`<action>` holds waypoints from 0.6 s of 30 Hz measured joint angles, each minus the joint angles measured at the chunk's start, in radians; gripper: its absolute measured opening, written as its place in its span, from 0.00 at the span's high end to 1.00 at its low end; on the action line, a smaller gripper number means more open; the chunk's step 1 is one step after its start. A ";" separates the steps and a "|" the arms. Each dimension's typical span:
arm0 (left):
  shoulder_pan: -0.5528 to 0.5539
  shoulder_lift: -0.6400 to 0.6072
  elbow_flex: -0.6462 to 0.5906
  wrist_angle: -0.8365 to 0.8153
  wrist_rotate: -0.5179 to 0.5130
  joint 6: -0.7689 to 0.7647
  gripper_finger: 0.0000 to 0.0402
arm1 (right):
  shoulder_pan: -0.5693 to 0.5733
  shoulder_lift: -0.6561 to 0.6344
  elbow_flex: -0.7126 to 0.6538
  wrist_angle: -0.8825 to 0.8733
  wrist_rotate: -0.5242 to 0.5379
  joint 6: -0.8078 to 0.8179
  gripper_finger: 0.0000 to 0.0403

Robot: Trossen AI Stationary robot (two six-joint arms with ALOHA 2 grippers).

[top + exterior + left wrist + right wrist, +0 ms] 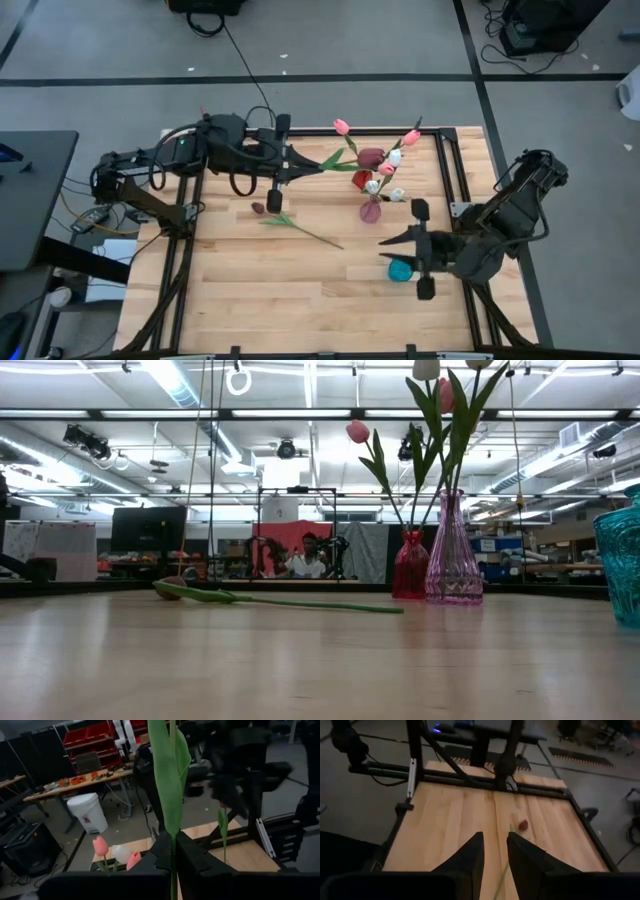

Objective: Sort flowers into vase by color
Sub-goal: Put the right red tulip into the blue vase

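Note:
My left gripper [292,168] is raised over the table's far left and is shut on a tulip. The tulip's green leaf [335,160] and dark maroon head [370,157] reach toward the vases. A red vase [362,180] holds a pink tulip [358,430]. A pink glass vase [453,560] holds pink and white tulips [394,158]. A teal vase [400,268] stands near the right arm. A maroon tulip [300,228] lies flat on the table, its head [258,208] at the left. My right gripper [383,243] hovers next to the teal vase, narrowly open. My left gripper pinches the tulip's lower stem [173,851], just below the leaf [167,780], between its two fingers. The fingers come about level from the table's left. The stem runs on ahead of them toward the vases, and the whole flower is lifted clear of the table.
Black frame rails [445,170] run along the table's edges. The red and pink vases stand close together right of centre, and the teal one [620,565] is at the low view's right edge. Bare wood [270,290] spreads over the near half of the table.

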 joint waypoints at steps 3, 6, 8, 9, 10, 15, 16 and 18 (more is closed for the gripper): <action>-0.002 0.001 -0.013 0.002 0.000 0.015 0.96 | -0.009 -0.095 -0.119 0.035 -0.006 0.026 0.76; -0.001 0.001 -0.031 0.009 0.000 0.024 0.96 | -0.027 -0.216 -0.262 0.156 -0.074 0.027 0.76; 0.005 0.001 -0.041 0.010 -0.001 0.026 0.96 | -0.045 -0.298 -0.373 0.278 -0.141 0.005 0.76; 0.008 0.001 -0.047 0.013 -0.001 0.026 0.96 | -0.055 -0.334 -0.427 0.338 -0.178 -0.011 0.76; 0.009 0.001 -0.051 0.012 -0.001 0.028 0.96 | -0.065 -0.370 -0.481 0.385 -0.213 -0.027 0.76; 0.012 0.002 -0.052 0.011 -0.007 0.051 0.96 | -0.117 -0.545 -0.691 0.506 -0.375 -0.038 0.77; 0.012 0.002 -0.052 0.013 -0.007 0.051 0.96 | -0.122 -0.577 -0.725 0.517 -0.386 -0.032 0.77; 0.012 0.002 -0.052 0.014 -0.007 0.051 0.96 | -0.131 -0.644 -0.787 0.520 -0.377 -0.028 0.78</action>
